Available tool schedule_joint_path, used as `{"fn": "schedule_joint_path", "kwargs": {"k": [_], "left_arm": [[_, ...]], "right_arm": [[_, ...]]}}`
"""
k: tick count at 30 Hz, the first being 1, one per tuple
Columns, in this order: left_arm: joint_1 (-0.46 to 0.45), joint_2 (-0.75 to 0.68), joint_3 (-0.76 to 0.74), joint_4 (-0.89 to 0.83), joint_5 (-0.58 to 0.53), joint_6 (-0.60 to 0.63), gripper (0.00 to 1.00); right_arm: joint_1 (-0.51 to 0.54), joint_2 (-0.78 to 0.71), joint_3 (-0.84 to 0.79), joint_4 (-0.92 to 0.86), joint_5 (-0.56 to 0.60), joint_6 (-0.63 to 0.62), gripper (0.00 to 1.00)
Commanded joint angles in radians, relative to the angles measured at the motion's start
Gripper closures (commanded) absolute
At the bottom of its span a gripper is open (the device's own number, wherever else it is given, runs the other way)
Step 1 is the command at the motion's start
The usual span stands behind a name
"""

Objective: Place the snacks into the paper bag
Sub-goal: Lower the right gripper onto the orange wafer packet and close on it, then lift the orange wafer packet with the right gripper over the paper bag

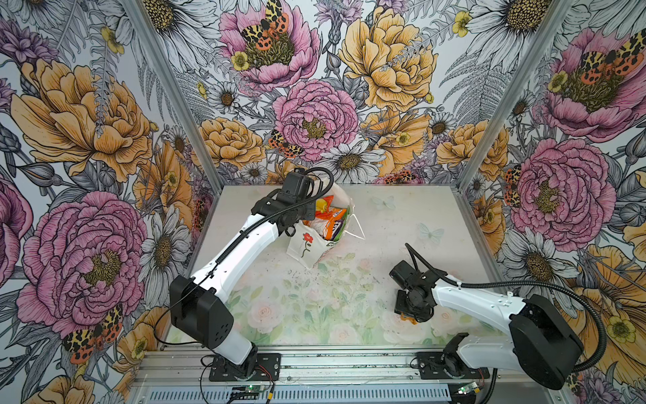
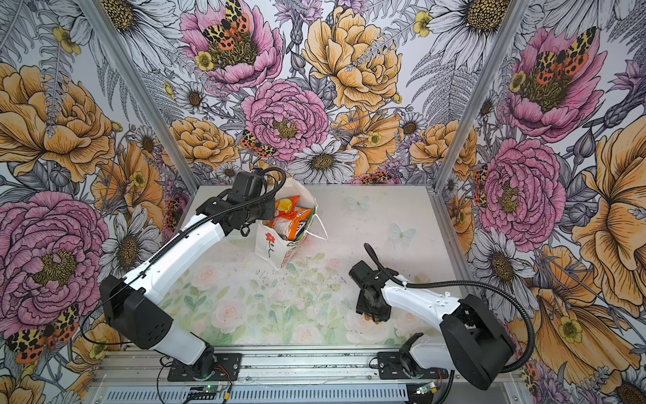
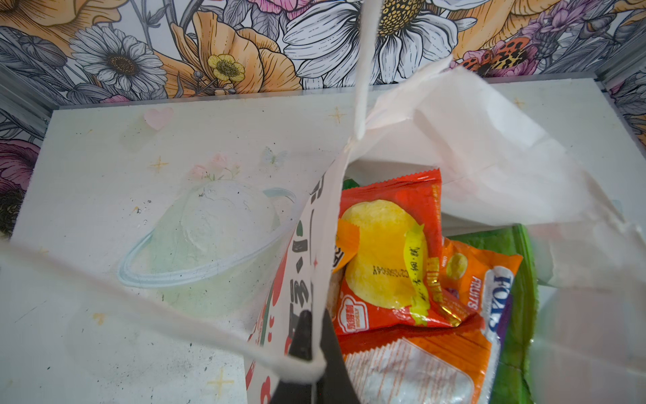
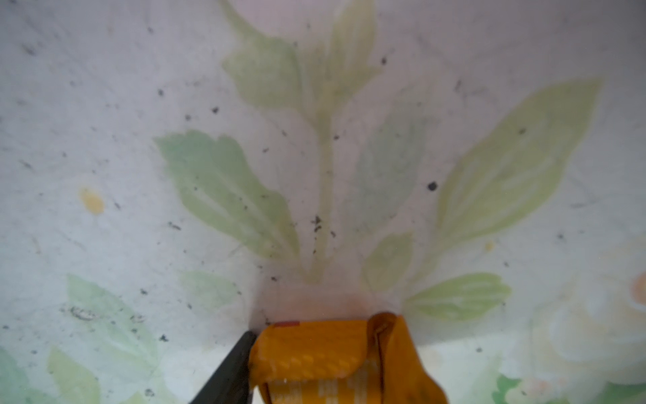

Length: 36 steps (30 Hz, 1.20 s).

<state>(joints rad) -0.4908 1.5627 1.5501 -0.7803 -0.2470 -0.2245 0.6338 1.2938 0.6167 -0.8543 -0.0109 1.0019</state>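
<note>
The paper bag (image 1: 303, 245) (image 2: 269, 245) stands upright at the back middle of the table, white with a red flower. My left gripper (image 3: 316, 335) is shut on its near wall just below a cord handle (image 3: 361, 70). Inside lie several snacks (image 1: 327, 218) (image 2: 290, 217): an orange-red packet (image 3: 384, 259), a FOX'S packet (image 3: 489, 290), a green one (image 3: 521, 314). At the front right my right gripper (image 4: 325, 349) (image 1: 407, 316) points down at the table, closing on a small orange wrapper (image 4: 314, 346) (image 2: 368, 317), which buckles. One black finger (image 4: 230, 367) shows; its partner is hidden by the wrapper.
Flowered walls with metal corner posts (image 1: 468, 168) close in the table on three sides. A metal rail (image 1: 332, 363) along the front edge carries both arm bases. The left arm (image 1: 237, 252) stretches diagonally toward the bag. The table mat (image 1: 314, 307) is printed with pale roses.
</note>
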Motion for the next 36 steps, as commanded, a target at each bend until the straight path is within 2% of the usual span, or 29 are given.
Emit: {"fn": "schedule_joint_path", "kwargs": {"k": [1, 4, 12, 19, 25, 31, 36], "left_arm": [[-0.013, 0.013, 0.018, 0.044, -0.003, 0.017, 1.00], [-0.012, 0.012, 0.019, 0.044, -0.005, 0.019, 1.00], [-0.013, 0.010, 0.019, 0.044, -0.003, 0.017, 1.00], [-0.013, 0.000, 0.019, 0.044, -0.006, 0.017, 1.00], [-0.013, 0.003, 0.020, 0.044, -0.002, 0.015, 1.00], [-0.014, 0.003, 0.021, 0.044, -0.005, 0.016, 1.00], [-0.012, 0.002, 0.022, 0.043, 0.000, 0.016, 1.00]], "right_arm": [[0.011, 0.022, 0.007, 0.051, -0.006, -0.005, 0.51], [0.013, 0.026, 0.005, 0.054, -0.006, -0.005, 0.59], [0.018, -0.006, 0.010, 0.089, -0.025, -0.024, 0.68], [0.018, -0.144, 0.002, 0.103, 0.004, 0.067, 0.72], [0.011, -0.189, 0.044, 0.103, 0.024, 0.029, 0.72], [-0.019, -0.183, 0.215, 0.096, 0.012, -0.026, 0.72], [-0.049, -0.120, 0.505, 0.075, 0.041, -0.135, 0.72]]}}
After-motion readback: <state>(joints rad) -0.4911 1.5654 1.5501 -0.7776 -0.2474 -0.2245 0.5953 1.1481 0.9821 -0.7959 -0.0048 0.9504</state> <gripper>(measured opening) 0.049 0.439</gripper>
